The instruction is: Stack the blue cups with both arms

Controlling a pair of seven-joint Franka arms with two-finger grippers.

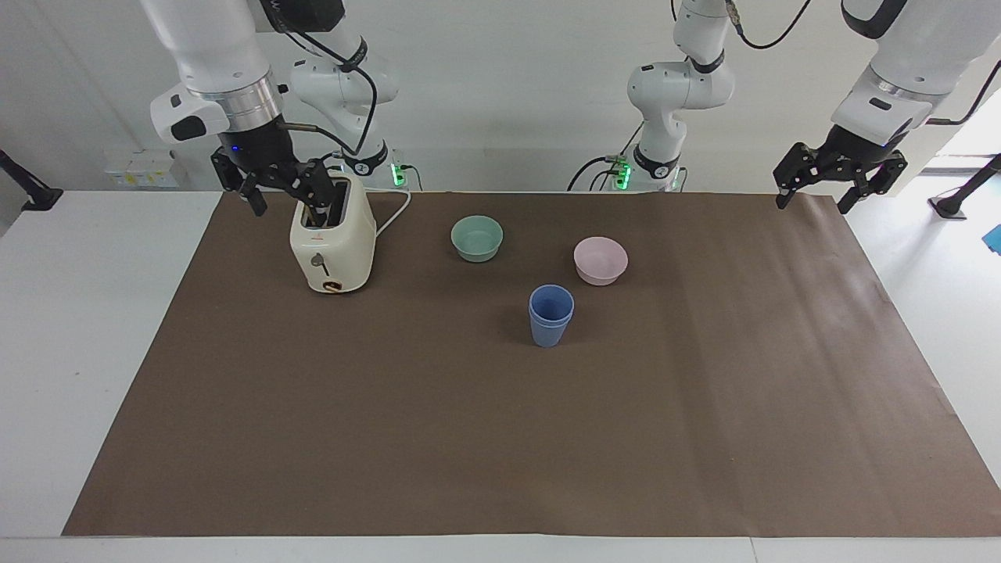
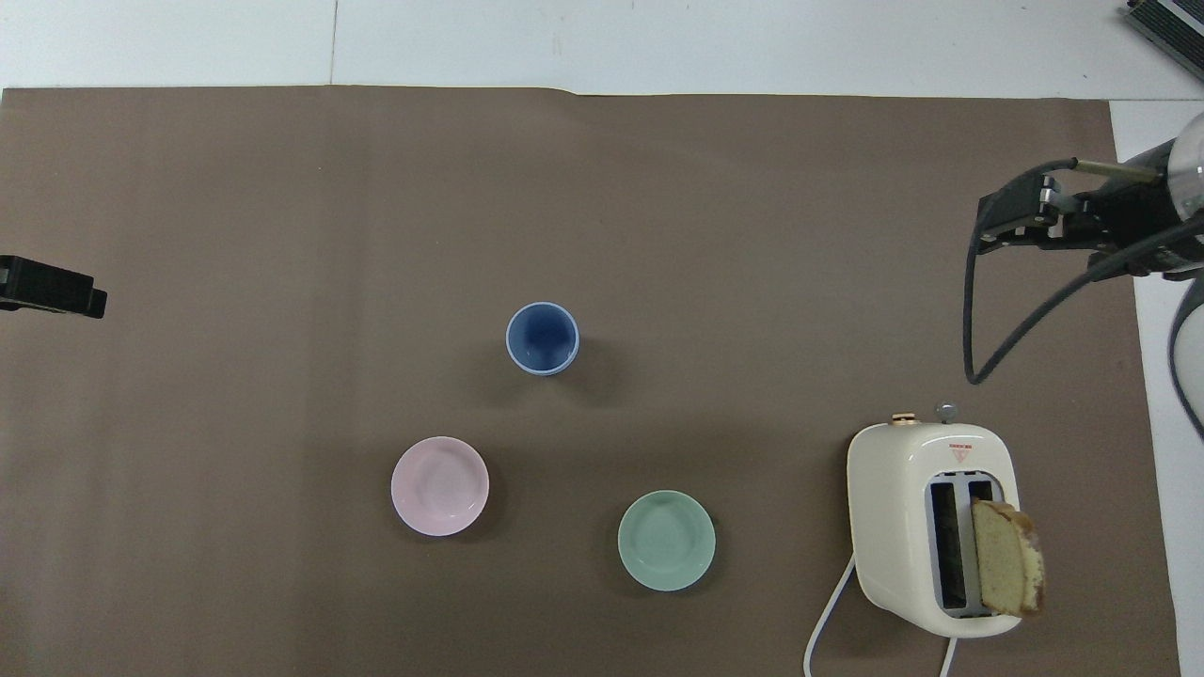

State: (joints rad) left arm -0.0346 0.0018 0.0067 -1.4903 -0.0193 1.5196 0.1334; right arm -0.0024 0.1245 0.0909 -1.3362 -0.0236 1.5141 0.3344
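Observation:
The two blue cups (image 1: 551,315) stand upright on the brown mat, one nested in the other; they also show in the overhead view (image 2: 542,338). My right gripper (image 1: 285,195) is open and empty, raised beside the toaster at the right arm's end of the table, well apart from the cups; it also shows in the overhead view (image 2: 1030,212). My left gripper (image 1: 815,200) is open and empty, and waits raised over the mat's edge at the left arm's end. Only its tip (image 2: 52,287) shows in the overhead view.
A cream toaster (image 1: 332,242) with a bread slice (image 2: 1006,557) in one slot stands at the right arm's end. A teal bowl (image 1: 477,238) and a pink bowl (image 1: 600,260) sit nearer to the robots than the cups. The brown mat (image 1: 500,438) covers the table.

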